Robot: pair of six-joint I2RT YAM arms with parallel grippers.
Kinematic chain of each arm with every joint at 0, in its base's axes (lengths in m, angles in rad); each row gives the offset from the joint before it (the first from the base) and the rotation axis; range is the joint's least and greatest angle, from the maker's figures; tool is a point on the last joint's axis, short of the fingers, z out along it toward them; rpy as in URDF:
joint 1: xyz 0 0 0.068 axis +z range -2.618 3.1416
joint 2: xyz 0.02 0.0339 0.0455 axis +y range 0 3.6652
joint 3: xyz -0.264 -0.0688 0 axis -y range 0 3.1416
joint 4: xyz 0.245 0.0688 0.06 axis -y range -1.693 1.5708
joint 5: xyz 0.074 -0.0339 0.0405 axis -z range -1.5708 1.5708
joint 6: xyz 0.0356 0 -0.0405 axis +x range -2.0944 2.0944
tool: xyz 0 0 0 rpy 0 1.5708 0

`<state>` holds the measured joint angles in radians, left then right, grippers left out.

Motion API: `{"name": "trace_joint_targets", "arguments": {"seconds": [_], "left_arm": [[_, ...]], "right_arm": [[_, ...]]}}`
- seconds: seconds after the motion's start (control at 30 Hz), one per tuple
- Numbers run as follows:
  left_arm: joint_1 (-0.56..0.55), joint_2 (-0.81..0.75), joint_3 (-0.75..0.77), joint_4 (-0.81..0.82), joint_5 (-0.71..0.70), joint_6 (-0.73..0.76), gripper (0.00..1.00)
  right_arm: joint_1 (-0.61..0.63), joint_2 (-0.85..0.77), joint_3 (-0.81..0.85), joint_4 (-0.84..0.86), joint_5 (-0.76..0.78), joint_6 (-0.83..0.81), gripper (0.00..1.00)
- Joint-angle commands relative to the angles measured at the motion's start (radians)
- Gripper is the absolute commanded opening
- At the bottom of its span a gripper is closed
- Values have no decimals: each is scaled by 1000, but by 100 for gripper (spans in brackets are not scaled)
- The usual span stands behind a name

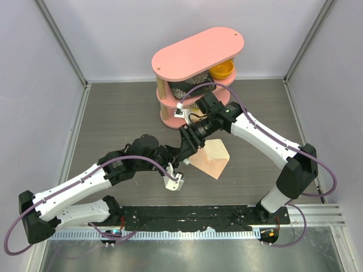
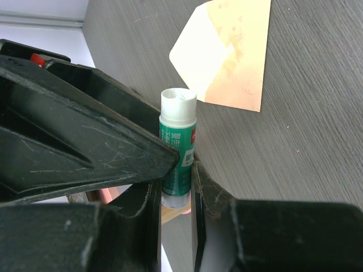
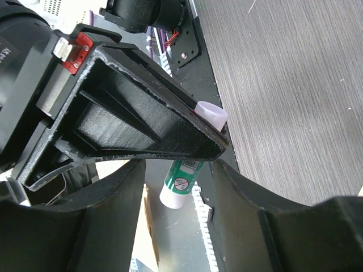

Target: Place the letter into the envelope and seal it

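Green-labelled glue stick is clamped across its middle by the left gripper, white end uppermost in the left wrist view. The right gripper is set about the same stick at its pale cap. Its jaws are seen partly apart with the upper finger at the cap; whether both bear on it cannot be told.

Step judged: uncapping, ahead of gluing the flap. The cap is to be gripped squarely, clear of the label, and the stick held there while the left gripper opens and closes again. A sideways pull is likely to tilt the stick in the jaws.

The envelope is laid flat on the table just beyond both grippers and touched by neither. Its flap is open, with the point directed to the left of the left wrist view and the peach body to the right. The longest line, flap point to bottom edge, is thus run across that view.

The letter is not made out as a separate sheet. It is judged to be inside the envelope, along the same axis. The paler area at the throat may be lining or letter.
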<state>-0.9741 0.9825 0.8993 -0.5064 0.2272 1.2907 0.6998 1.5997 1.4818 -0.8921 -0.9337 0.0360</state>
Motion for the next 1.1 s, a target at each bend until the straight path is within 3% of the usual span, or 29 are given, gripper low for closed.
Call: {"name": "trace_joint_targets", "arguments": {"seconds": [0.0,0.07,0.33,0.63,0.73,0.77,0.8,0.9,0.93,1.03,1.07], "left_arm": [[-3,-13,36,20,4,-7,0],[-3,-15,36,22,8,-4,0],[-3,2,46,29,20,-1,0],[-3,25,82,20,-17,-13,0],[-3,31,92,23,-34,-37,0],[-3,35,98,22,-38,-51,0],[-3,41,104,20,-51,-94,1],[-5,39,124,17,-92,-204,28],[-5,35,131,11,-98,-230,44],[24,-8,141,-43,-56,-339,64],[38,-25,141,-52,-27,-373,66]], "right_arm": [[7,-24,-14,9,-2,-30,59],[7,-26,-14,-8,6,-30,59],[10,-24,11,-50,15,-97,35],[13,-18,20,-27,-8,-64,36],[24,-23,29,-36,-11,-83,21],[27,-26,34,-44,-5,-94,2],[29,-32,40,-51,1,-106,1],[29,-41,44,-76,19,-149,1],[27,-53,48,-82,29,-159,1],[14,-72,57,-97,41,-189,1],[7,-76,58,-105,41,-197,1]]}}
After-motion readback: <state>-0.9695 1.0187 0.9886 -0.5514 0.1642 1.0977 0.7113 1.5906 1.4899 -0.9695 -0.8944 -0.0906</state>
